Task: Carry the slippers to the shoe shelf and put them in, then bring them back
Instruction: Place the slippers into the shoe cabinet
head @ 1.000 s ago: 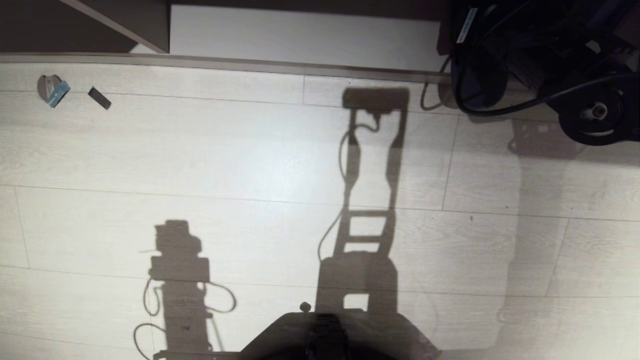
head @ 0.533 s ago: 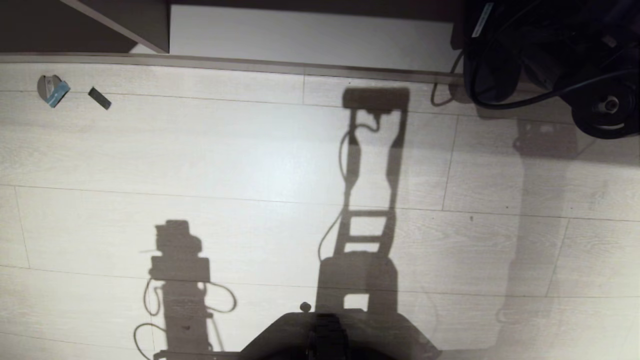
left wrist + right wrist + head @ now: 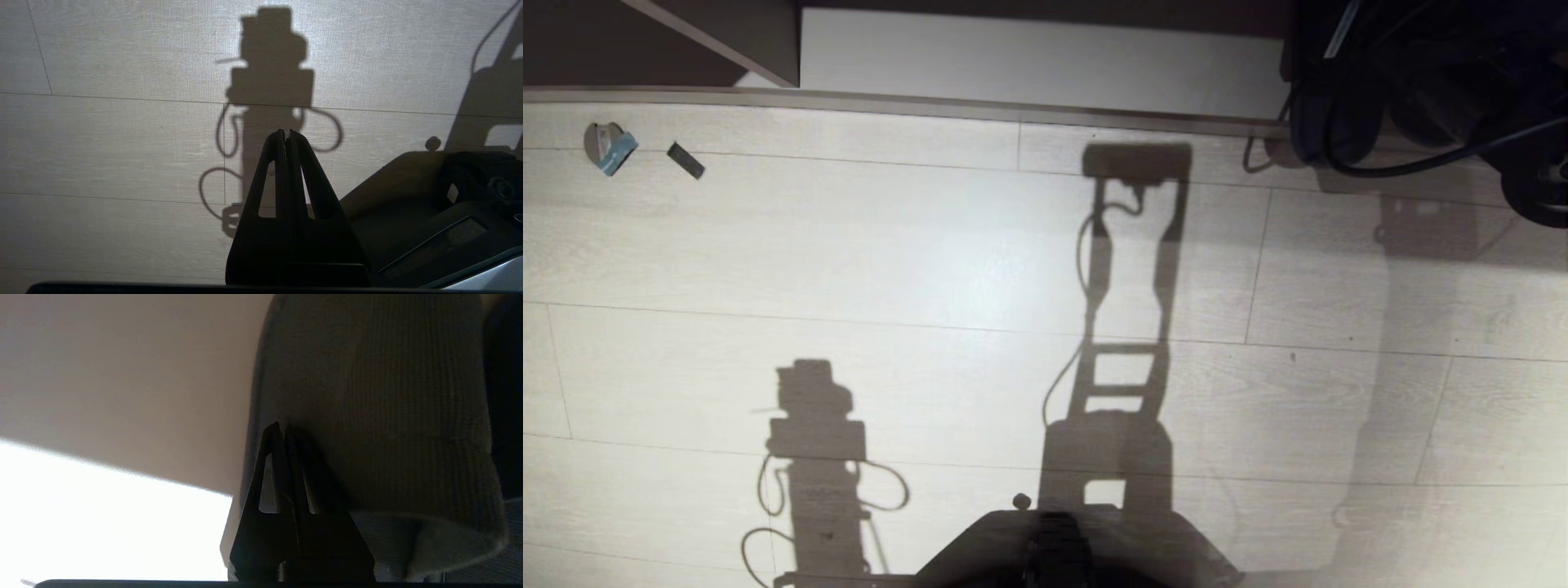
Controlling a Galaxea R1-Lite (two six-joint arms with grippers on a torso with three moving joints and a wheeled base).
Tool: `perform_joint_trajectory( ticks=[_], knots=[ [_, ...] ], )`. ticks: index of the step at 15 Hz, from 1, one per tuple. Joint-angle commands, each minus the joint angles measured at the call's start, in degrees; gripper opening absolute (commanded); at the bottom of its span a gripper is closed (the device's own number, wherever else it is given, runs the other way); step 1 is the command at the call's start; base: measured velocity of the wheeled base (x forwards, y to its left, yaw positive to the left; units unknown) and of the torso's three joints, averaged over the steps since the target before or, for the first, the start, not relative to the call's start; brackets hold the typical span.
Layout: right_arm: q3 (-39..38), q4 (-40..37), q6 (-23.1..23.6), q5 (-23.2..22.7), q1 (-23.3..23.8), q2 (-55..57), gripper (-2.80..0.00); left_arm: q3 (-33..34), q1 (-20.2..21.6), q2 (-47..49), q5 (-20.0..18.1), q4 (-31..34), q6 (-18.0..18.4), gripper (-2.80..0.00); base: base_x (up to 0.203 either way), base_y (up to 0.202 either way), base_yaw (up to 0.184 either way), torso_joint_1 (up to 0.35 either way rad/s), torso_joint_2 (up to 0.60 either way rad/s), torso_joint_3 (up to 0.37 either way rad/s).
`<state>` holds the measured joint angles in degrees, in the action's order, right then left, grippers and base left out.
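Pinching the slippers (image 3: 367, 416) between closed jaws of the right gripper (image 3: 284, 430), grey ribbed fabric lying pressed against the tips and spreading beyond them, long axis hard to tell this close. Hanging just past that, the taupe wall of the shoe shelf (image 3: 122, 375). Resting idle with jaws shut on nothing, left gripper (image 3: 285, 136), pointing at bare floor (image 3: 122, 143), well apart from the slippers.
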<state>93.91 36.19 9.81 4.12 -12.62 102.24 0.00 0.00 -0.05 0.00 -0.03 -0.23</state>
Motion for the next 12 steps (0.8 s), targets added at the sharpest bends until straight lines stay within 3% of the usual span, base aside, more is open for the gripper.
perform_joint_trajectory(
  ticks=[1,12],
  knots=[
    [-0.88,0.23,0.08,-0.42,0.89,-1.31,-2.80,0.00,0.00,-0.04,0.00,0.03,-0.03,-2.80,0.000,0.000,0.000,0.000,0.00,0.000],
    [4.05,-1.21,0.03,-4.85,5.09,0.88,-2.80,0.00,0.00,0.05,0.00,0.03,-0.03,-2.80,0.000,0.000,0.000,0.000,0.00,0.000]
  ],
)
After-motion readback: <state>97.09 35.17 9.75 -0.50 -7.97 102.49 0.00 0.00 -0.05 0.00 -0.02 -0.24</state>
